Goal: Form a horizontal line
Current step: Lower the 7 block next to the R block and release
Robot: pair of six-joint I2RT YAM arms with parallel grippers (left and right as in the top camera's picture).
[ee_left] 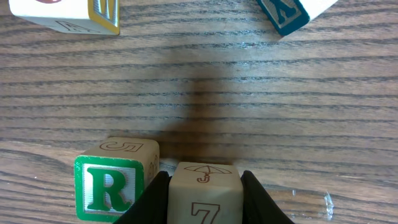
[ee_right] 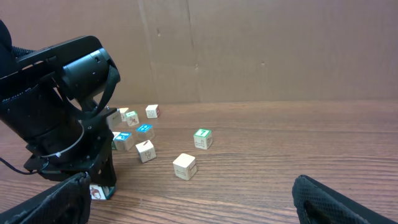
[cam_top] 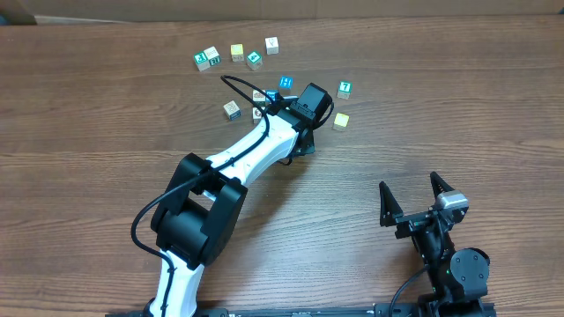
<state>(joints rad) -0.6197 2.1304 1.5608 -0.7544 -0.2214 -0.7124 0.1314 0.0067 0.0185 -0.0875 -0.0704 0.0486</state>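
Several lettered wooden blocks lie scattered on the far part of the wooden table (cam_top: 106, 132), such as a teal one (cam_top: 207, 59), a yellow one (cam_top: 237, 52) and a blue one (cam_top: 285, 84). My left gripper (cam_top: 304, 148) is down at the table, at the near edge of the scatter. In the left wrist view it (ee_left: 204, 208) is shut on a pale block with a 7 and an umbrella (ee_left: 204, 190). A green R block (ee_left: 115, 186) stands close beside that block on its left. My right gripper (cam_top: 412, 195) is open and empty near the front right.
Two blocks (cam_top: 345, 89) (cam_top: 341, 121) lie right of the left wrist. The right wrist view shows them as a green block (ee_right: 202, 138) and a pale block (ee_right: 185, 166), with the left arm (ee_right: 62, 106) at left. A cardboard wall (ee_right: 261, 50) stands behind.
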